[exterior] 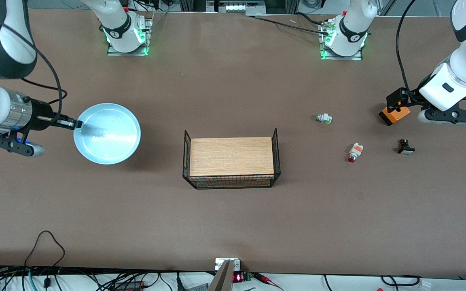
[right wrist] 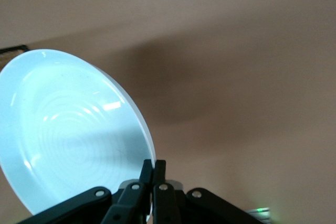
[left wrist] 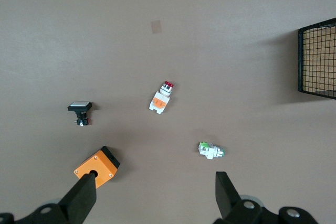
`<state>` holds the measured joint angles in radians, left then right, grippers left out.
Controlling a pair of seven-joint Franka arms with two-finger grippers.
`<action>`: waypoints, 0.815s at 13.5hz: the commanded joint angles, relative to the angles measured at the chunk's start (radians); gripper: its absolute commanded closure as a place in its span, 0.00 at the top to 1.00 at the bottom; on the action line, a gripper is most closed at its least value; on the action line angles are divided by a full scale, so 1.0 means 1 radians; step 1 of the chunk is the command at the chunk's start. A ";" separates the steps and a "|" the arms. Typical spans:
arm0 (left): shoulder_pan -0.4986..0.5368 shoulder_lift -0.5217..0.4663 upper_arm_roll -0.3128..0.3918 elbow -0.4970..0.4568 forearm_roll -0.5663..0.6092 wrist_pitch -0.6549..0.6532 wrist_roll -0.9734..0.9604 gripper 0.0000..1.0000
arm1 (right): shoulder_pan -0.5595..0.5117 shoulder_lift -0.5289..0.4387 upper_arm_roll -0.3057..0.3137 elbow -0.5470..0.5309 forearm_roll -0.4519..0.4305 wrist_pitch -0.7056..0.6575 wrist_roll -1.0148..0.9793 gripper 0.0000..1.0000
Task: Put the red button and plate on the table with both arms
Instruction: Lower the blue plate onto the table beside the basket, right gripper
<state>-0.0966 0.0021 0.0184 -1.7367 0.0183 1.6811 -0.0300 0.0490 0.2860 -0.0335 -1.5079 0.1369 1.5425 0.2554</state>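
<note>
The pale light-blue plate [exterior: 107, 133] is at the right arm's end of the brown table [exterior: 233, 226]. My right gripper [exterior: 76, 124] is shut on its rim and holds it tilted; in the right wrist view the gripper [right wrist: 153, 169] pinches the plate's [right wrist: 68, 124] edge, and the plate's shadow lies on the table. The red button [exterior: 354, 152] lies on its side on the table toward the left arm's end and also shows in the left wrist view [left wrist: 161, 98]. My left gripper [exterior: 399, 104] is open and empty over an orange box, apart from the button; its fingers spread wide in the left wrist view [left wrist: 155, 198].
An orange box [exterior: 395, 115] lies under the left gripper. A green-tipped white part [exterior: 323, 118] and a black-and-white part [exterior: 405, 146] lie near the red button. A wood-topped black wire rack [exterior: 231, 157] stands at the table's middle.
</note>
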 commanded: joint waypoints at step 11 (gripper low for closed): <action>-0.014 -0.016 0.008 -0.007 0.019 -0.011 0.012 1.00 | -0.118 0.038 0.018 -0.549 -0.026 0.692 -0.441 0.00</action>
<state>-0.0970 0.0021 0.0183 -1.7367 0.0184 1.6801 -0.0300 -0.0458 0.3417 -0.0334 -2.0066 0.1206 2.1849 -0.1384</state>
